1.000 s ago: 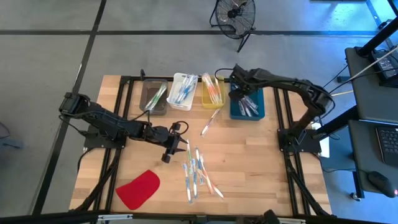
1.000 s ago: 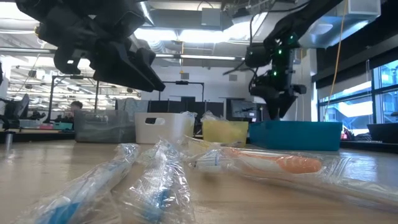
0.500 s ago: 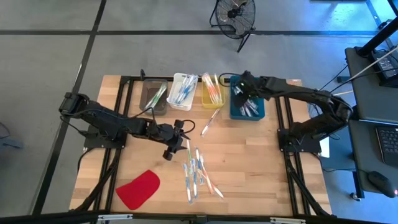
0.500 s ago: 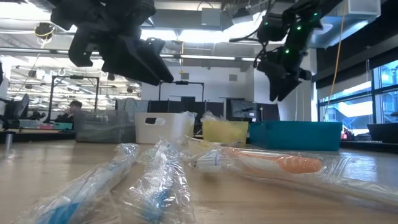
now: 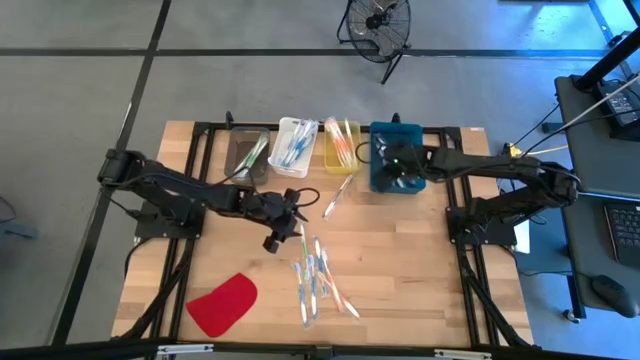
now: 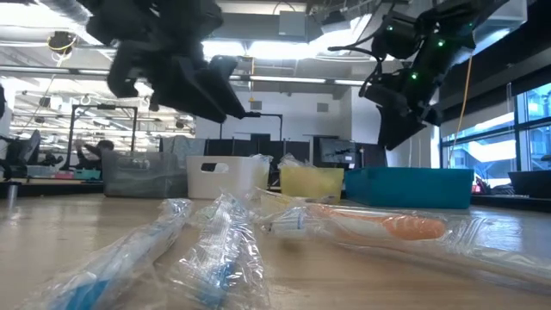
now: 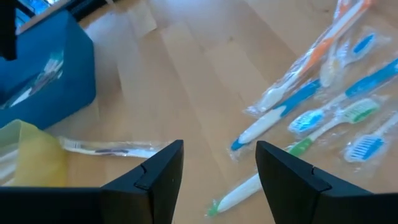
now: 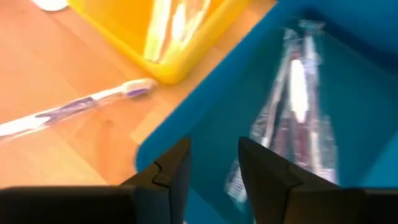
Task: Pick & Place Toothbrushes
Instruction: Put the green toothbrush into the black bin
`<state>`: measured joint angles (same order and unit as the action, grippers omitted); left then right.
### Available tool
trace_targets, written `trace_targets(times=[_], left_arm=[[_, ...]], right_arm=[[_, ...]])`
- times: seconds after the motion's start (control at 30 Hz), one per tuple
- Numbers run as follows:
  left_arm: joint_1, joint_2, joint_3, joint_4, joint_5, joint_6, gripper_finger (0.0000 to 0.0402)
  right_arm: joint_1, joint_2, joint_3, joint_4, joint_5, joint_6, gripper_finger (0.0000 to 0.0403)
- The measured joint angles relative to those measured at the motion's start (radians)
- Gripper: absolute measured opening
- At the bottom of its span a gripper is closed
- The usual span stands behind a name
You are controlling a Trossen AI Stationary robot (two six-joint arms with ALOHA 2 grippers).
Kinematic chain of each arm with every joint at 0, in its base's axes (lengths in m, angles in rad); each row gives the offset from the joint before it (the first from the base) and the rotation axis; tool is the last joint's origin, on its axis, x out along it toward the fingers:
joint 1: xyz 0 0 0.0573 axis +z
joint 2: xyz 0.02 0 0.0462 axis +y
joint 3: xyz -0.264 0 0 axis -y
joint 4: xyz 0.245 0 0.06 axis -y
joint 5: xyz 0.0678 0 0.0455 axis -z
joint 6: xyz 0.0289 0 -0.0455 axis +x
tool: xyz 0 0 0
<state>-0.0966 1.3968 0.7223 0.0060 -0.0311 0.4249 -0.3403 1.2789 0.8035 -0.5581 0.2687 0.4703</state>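
Note:
Several wrapped toothbrushes (image 5: pixel 315 280) lie loose on the wooden table, also seen close up in the low view as toothbrushes (image 6: pixel 379 226). One green toothbrush (image 7: pixel 249 186) lies just below my left gripper (image 7: pixel 217 149), which hovers open above the table (image 5: pixel 292 222), left of the heap. My right gripper (image 8: pixel 214 146) hangs open over the near left rim of the blue bin (image 5: pixel 415 130), with nothing between its fingers. Wrapped toothbrushes (image 8: pixel 292 112) lie inside that bin. A purple toothbrush (image 5: pixel 338 195) rests flat on the table in front of the yellow bin (image 5: pixel 341 160).
A grey bin (image 5: pixel 240 165), a white bin (image 5: pixel 283 128), the yellow bin and the blue bin stand in a row at the far edge, each with toothbrushes inside. A flat red piece (image 5: pixel 222 305) lies near the front left. Bare wood spreads to the right of the heap.
My right gripper has drawn back over the blue bin toward the table's near edge, staying above it. My left gripper has risen a little and shifted slightly toward the table's right. The toothbrushes on the table have not moved.

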Motion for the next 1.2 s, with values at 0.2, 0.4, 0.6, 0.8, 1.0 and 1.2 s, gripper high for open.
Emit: trace_targets(times=[0.2, 0.4, 0.6, 0.8, 1.0, 1.2], left_arm=[[0.024, 0.130, 0.138, -0.173, 0.000, 0.035, 0.0196], [0.027, 0.269, 0.250, -0.351, 0.008, 0.110, 0.0196], [0.024, 0.358, 0.300, -0.367, 0.077, 0.204, 0.0196], [0.025, 0.411, 0.304, -0.370, 0.079, 0.266, 0.0196], [0.034, 0.447, 0.310, -0.377, 0.099, 0.277, 0.0196], [0.040, 0.446, 0.310, -0.416, 0.112, 0.266, 0.0180]], right_arm=[[0.038, 0.000, -0.046, 0.072, -0.016, 0.024, 0.0120], [0.065, 0.000, -0.048, 0.080, -0.019, 0.027, 0.0105], [0.081, 0.000, -0.048, 0.101, -0.019, 0.027, 0.0091], [0.085, 0.000, -0.048, 0.116, -0.020, 0.027, 0.0078], [0.085, 0.000, -0.048, 0.118, -0.023, 0.038, 0.0069], [0.087, 0.001, -0.048, 0.117, -0.023, 0.039, 0.0062]])
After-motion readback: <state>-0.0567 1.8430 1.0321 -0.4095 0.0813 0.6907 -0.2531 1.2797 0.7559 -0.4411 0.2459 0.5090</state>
